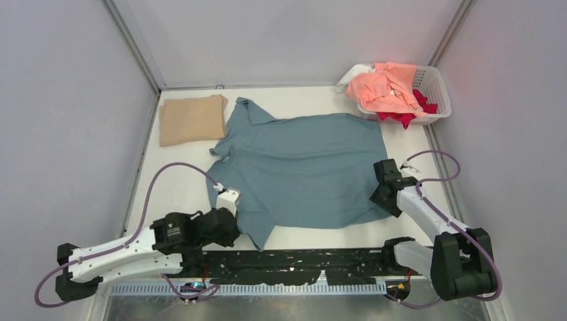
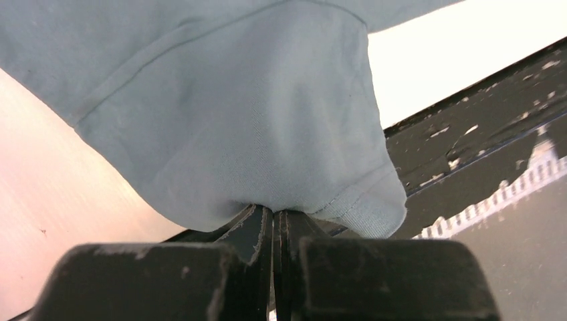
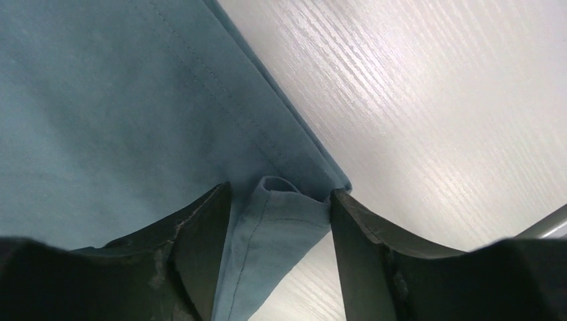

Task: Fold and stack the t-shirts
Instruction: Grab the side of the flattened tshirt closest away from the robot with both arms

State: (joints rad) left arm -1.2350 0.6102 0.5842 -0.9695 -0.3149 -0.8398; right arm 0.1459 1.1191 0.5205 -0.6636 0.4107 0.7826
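A dusty teal-blue t-shirt [image 1: 301, 167] lies spread flat in the middle of the table, collar to the left. My left gripper [image 1: 233, 226] is shut on its near-left sleeve; in the left wrist view the jaws [image 2: 275, 212] pinch the teal cloth [image 2: 234, 100]. My right gripper [image 1: 384, 188] is at the shirt's right hem corner. In the right wrist view it [image 3: 279, 191] is open, with a folded-up hem corner [image 3: 281, 221] between the fingers. A tan t-shirt [image 1: 192, 119] lies folded at the back left.
A white lattice basket [image 1: 438, 87] at the back right holds a peach-pink shirt [image 1: 384, 87], a red one [image 1: 414, 110] and a white one [image 1: 348, 79]. A black mounting strip [image 1: 301, 257] runs along the near edge. Grey walls enclose the table.
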